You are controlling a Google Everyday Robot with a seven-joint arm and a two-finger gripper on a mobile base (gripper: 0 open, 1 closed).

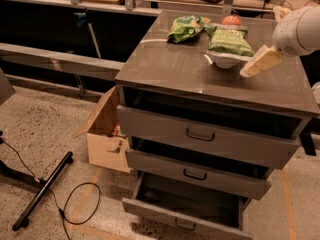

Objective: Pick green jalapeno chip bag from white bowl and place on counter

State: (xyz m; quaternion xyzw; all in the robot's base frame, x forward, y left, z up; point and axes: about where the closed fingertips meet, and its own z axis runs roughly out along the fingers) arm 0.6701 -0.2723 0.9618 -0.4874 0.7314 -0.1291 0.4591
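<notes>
The green jalapeno chip bag (229,39) lies flat across the top of the white bowl (226,60), overhanging its rim on both sides, near the middle of the counter (190,69). The gripper (260,62) hangs just to the right of the bowl, a pale wedge pointing down and left toward it, close to the bowl's rim but not visibly touching bag or bowl; whether the jaws are spread or pressed together cannot be told from this angle. The likeliest trouble, as I judge it, is that the approach comes in low and from the side: the tips could strike the bowl's wall first and shove the light bowl leftward, carrying the bag with it or tipping it out. A flat bag resting on a rim also offers little to pinch, so the jaws may close on a slack edge that slides free, or catch the bowl's rim together with the bag and lift both. A second, brighter lime-green bag (184,28) lies just left of the bowl, and a round red-orange fruit (231,20) sits just beyond it; a pushed bowl could knock either. The bowl stands well away from the right edge of the counter, though a sweep on the way out could drag things that way. Below, the lowest drawer (185,209) stands open.
</notes>
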